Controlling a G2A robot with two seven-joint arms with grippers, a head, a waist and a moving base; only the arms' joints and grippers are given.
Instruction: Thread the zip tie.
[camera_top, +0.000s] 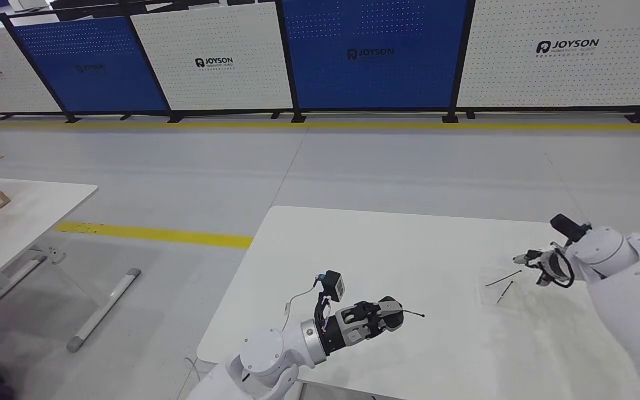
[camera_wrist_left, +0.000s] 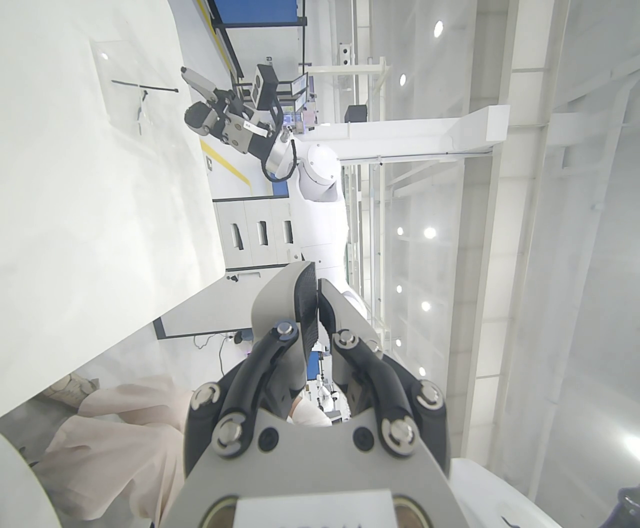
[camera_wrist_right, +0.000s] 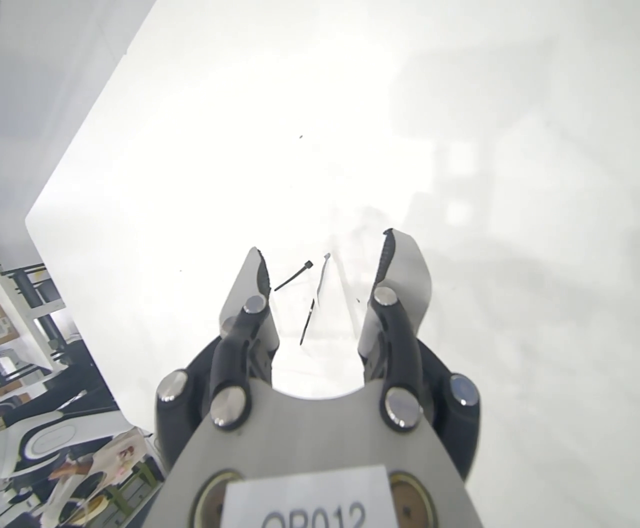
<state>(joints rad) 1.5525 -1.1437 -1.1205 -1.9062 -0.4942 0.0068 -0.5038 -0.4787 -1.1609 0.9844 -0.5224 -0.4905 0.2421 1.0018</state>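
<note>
Near the table's front edge my left gripper (camera_top: 397, 314) is shut on a thin black zip tie (camera_top: 412, 314) that sticks out past its tips toward the right. In the left wrist view its pads (camera_wrist_left: 306, 300) are pressed together and the tie is hidden. My right gripper (camera_top: 530, 262) hovers open at the table's right side, just above two more black zip ties (camera_top: 503, 278) (camera_top: 505, 291) lying flat. In the right wrist view these ties (camera_wrist_right: 294, 278) (camera_wrist_right: 308, 320) lie between the spread fingers of that gripper (camera_wrist_right: 323, 244). The left wrist view shows the right gripper (camera_wrist_left: 200, 92) farther off, beside the lying ties (camera_wrist_left: 145, 87).
The white table (camera_top: 330, 250) has a plain corner at its far left and a front edge close under the left arm. A faint clear sheet (camera_wrist_left: 112, 70) seems to lie under the two loose ties. A second table (camera_top: 30, 205) stands off to the left.
</note>
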